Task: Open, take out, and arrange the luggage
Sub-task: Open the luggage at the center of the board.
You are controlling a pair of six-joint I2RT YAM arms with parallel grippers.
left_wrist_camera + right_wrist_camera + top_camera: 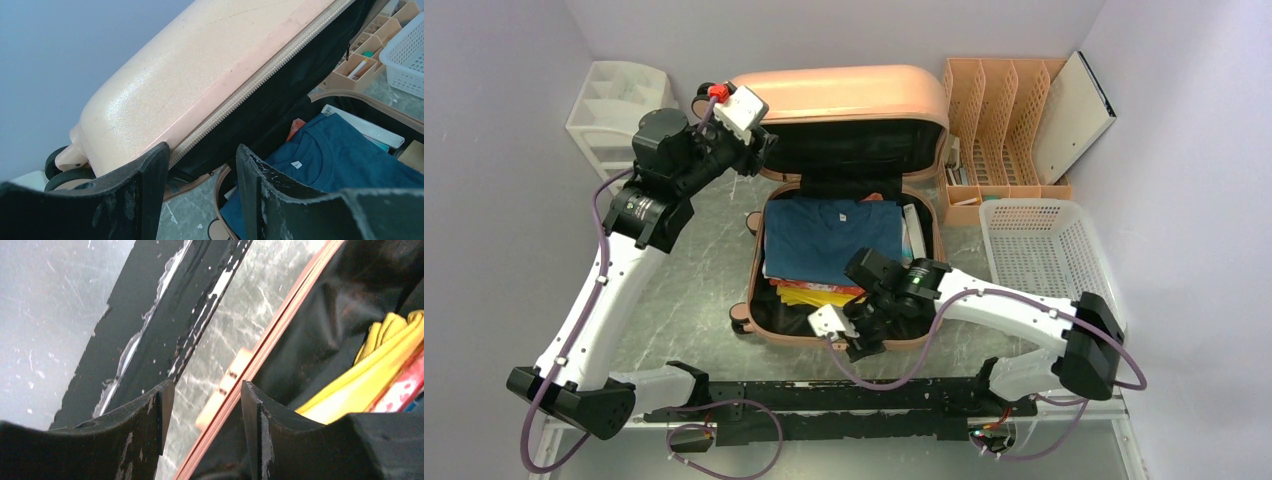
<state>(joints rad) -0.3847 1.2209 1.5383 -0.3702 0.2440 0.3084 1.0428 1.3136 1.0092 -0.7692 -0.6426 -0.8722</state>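
The salmon-pink suitcase (844, 105) lay open at the centre of the top view, its lid standing upright toward the top edge. The left gripper (202, 155) and right gripper (202, 390) were both parted, grasping nothing (lid unsupported). Any nudge risked the lid dropping onto the navy T-shirt (834, 240).

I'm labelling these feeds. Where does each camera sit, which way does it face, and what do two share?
Top external: above and behind the bases, looking down; both arms show, left gripper by the lid of the luggage, right gripper at its near rim.
Left wrist: on the left arm, looking past its fingers at the lid and a blue shirt.
Right wrist: on the right arm, looking past its fingers at the near rim and a yellow folded item.
Shared: top and left wrist both show the blue shirt.
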